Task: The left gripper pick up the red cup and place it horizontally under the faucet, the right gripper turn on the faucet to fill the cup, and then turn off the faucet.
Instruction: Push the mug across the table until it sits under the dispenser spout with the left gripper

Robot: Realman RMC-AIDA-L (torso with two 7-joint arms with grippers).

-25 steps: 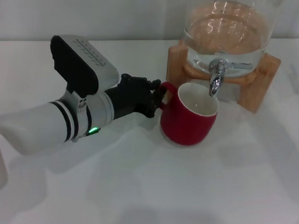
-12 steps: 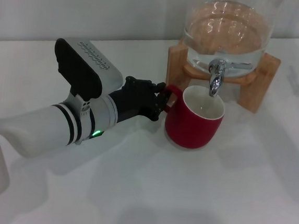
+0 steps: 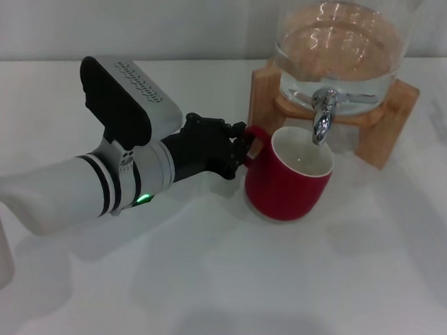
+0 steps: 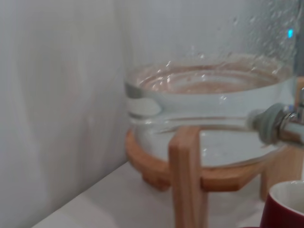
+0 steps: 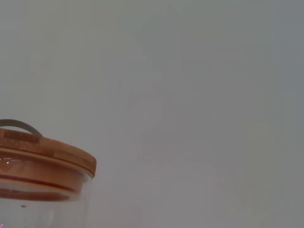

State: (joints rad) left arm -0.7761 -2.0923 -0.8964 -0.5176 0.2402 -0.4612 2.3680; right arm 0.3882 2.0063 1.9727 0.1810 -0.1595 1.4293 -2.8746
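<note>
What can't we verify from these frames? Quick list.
- Right gripper: in no view; the right wrist view shows only the dispenser lid and wall.
- Left gripper grip on the red cup handle: head view, fingers overlap it.
- Faucet: cut off by the edge in the left wrist view.
- Cup contents: head view, spout hides part of the inside.

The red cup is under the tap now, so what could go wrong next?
The red cup is held only by its handle in the left gripper, so it may tip as water adds weight. The faucet spout hangs over the far part of the cup's opening, near the rim, so some water might splash out. The right gripper isn't in view.
</note>
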